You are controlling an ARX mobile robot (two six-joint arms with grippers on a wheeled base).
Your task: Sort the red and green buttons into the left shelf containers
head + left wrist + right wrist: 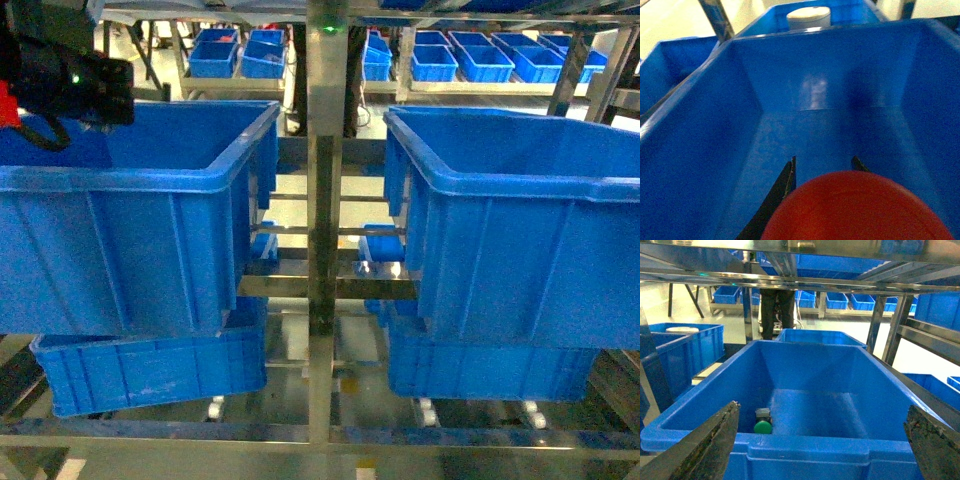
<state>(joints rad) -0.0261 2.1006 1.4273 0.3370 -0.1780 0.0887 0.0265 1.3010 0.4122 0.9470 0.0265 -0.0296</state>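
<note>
A red button (860, 210) fills the bottom of the left wrist view, and my left gripper (824, 162) is shut on it, with a black finger showing on each side of the cap. The gripper hangs over the inside of a deep blue crate (700, 130), which is bare below it. In the head view the left arm (75, 80) reaches over the left crate (130, 215) at its back left corner. My right gripper (822, 412) is open and holds nothing, just before the near rim of another blue crate (805, 450). A green button (762, 426) lies in that crate's near left corner.
A steel shelf post (323, 200) stands between the left crate and the right crate (520, 230). Lower blue crates (150, 370) sit on the shelf beneath. More small blue bins (480, 60) line racks behind. A white round lid (808, 16) shows beyond the left crate.
</note>
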